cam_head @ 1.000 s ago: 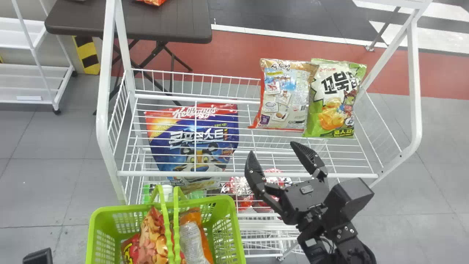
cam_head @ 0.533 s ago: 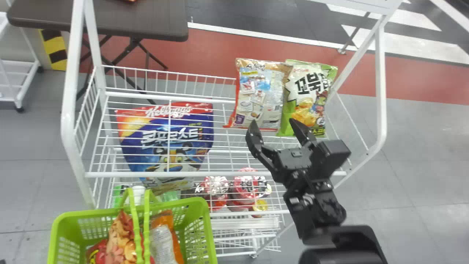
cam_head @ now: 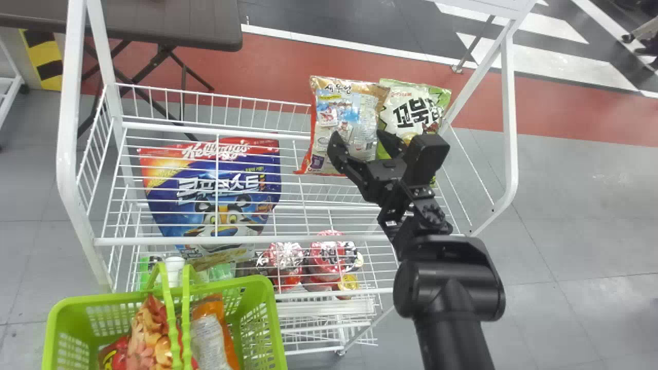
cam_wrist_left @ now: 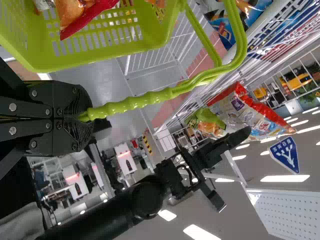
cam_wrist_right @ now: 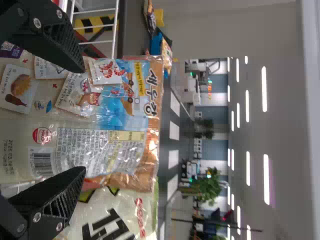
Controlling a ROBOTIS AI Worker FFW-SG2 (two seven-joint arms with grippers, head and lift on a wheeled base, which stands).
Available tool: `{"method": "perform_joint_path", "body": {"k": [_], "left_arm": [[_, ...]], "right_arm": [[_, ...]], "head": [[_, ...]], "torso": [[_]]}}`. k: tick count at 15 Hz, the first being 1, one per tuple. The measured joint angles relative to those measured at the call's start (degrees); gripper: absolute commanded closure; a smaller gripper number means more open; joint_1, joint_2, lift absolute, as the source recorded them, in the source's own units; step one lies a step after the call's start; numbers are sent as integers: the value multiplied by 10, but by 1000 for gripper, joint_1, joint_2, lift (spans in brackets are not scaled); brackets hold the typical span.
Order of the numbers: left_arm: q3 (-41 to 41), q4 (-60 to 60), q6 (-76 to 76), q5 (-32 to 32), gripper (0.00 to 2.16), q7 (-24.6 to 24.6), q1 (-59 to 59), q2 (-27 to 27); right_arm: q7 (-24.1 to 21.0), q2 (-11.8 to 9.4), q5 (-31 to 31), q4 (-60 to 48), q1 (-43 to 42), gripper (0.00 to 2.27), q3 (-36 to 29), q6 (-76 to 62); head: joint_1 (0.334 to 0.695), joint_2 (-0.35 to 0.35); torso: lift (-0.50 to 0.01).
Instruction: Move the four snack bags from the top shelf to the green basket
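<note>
My right gripper point(cam_head: 362, 146) is open in front of the orange-and-white snack bag point(cam_head: 367, 121) on the top shelf point(cam_head: 247, 239). In the right wrist view the fingers of this gripper point(cam_wrist_right: 82, 120) stand apart over the upright snack bag point(cam_wrist_right: 107, 150). Right of it, partly behind the gripper, leans a green snack bag point(cam_head: 406, 110). The green basket point(cam_head: 267, 308) at lower left holds several snack bags point(cam_head: 149, 334). In the left wrist view my left gripper point(cam_wrist_left: 82, 116) is shut on the handle of the basket point(cam_wrist_left: 100, 52).
A large blue cereal bag point(cam_head: 221, 195) stands behind the shelf wires at left. Cups point(cam_head: 329, 257) sit on the lower rack. White frame posts point(cam_head: 509, 118) flank the shelf, and a dark table point(cam_head: 180, 25) stands behind at the left.
The head view has shifted, so rack and basket lie farther left. My right gripper has moved forward from the shelf's front edge up to the orange-and-white bag, its fingers still apart.
</note>
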Motion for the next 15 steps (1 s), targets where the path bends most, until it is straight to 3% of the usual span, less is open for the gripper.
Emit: {"method": "perform_joint_path", "body": {"k": [1, 2, 8, 15], "left_arm": [[0, 2, 0, 0, 1686, 0, -2, 1], [0, 4, 1, 1, 1686, 0, -4, 2], [0, 8, 1, 4, 1686, 0, -7, 4], [-1, 6, 0, 5, 1686, -1, -5, 4]], "right_arm": [[12, 0, 1, 11, -10, 1571, -1, 8], [17, 0, 4, 18, -16, 2010, 2, 15], [21, 1, 6, -34, 22, 2142, 9, 32], [20, 3, -18, -282, 198, 2142, 0, 53]], "head": [[695, -295], [695, -289], [695, -276], [695, -301]], "torso": [[0], [0], [0], [0]]}}
